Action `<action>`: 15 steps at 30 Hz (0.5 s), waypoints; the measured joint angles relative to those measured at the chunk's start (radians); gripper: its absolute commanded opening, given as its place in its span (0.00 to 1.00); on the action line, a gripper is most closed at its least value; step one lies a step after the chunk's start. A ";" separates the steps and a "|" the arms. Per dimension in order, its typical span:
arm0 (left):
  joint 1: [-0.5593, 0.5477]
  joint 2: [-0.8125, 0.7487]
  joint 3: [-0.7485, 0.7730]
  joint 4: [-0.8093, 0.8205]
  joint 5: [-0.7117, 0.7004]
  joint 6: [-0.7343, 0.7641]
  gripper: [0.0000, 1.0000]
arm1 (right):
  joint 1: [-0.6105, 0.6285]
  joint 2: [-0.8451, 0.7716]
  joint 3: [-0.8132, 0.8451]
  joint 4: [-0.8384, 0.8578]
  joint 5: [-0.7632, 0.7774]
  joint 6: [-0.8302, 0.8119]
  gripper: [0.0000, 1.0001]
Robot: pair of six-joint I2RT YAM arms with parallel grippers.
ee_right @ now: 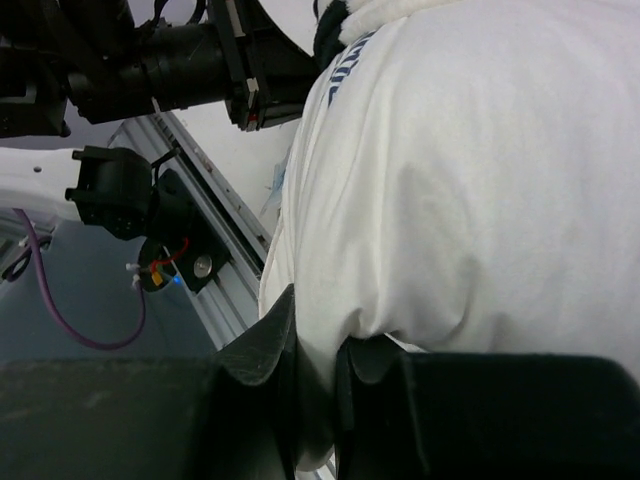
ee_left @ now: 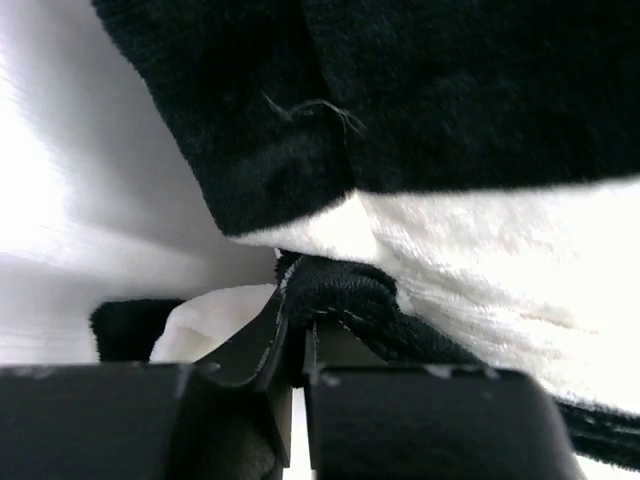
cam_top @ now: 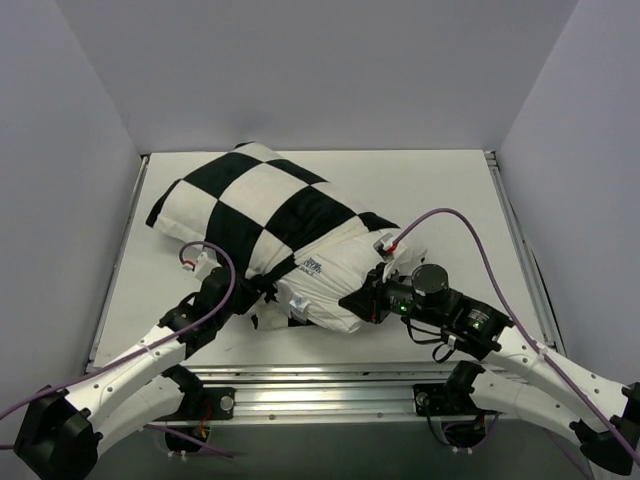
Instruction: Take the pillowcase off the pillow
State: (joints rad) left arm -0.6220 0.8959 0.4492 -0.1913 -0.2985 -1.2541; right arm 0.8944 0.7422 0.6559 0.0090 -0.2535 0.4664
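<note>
The black and white checkered pillowcase (cam_top: pixel 260 205) still covers the far part of the pillow, lying slantwise across the table. The plain white pillow (cam_top: pixel 335 278) sticks out of its near end, a small blue-printed label (cam_top: pixel 313 266) showing. My left gripper (cam_top: pixel 262 296) is shut on the pillowcase's black hem (ee_left: pixel 335 295) at the open end. My right gripper (cam_top: pixel 362 300) is shut on a fold of the white pillow (ee_right: pixel 450 180) at its near right corner; the cloth bunches between the fingers (ee_right: pixel 265 345).
The white table (cam_top: pixel 440 190) is walled by grey panels on three sides. An aluminium rail (cam_top: pixel 330 385) runs along the near edge, just in front of the pillow. The left arm (ee_right: pixel 170 70) shows in the right wrist view.
</note>
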 measured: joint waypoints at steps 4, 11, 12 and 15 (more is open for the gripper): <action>0.004 -0.038 0.005 -0.045 -0.026 0.055 0.25 | -0.004 0.086 0.033 0.013 -0.089 -0.021 0.39; 0.050 -0.113 0.030 -0.209 -0.095 0.189 0.80 | 0.001 0.174 0.124 -0.004 -0.230 -0.096 0.75; 0.053 -0.125 0.038 -0.234 -0.097 0.200 0.83 | -0.001 0.174 0.151 -0.021 -0.228 -0.111 0.77; 0.053 -0.153 0.078 -0.300 -0.095 0.243 0.91 | -0.018 0.174 0.251 -0.075 -0.169 -0.148 0.85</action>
State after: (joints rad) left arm -0.5690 0.7433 0.5274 -0.4915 -0.3931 -1.0111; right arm 0.8768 0.9157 0.9070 -0.0658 -0.4229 0.3180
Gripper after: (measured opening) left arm 0.880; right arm 0.796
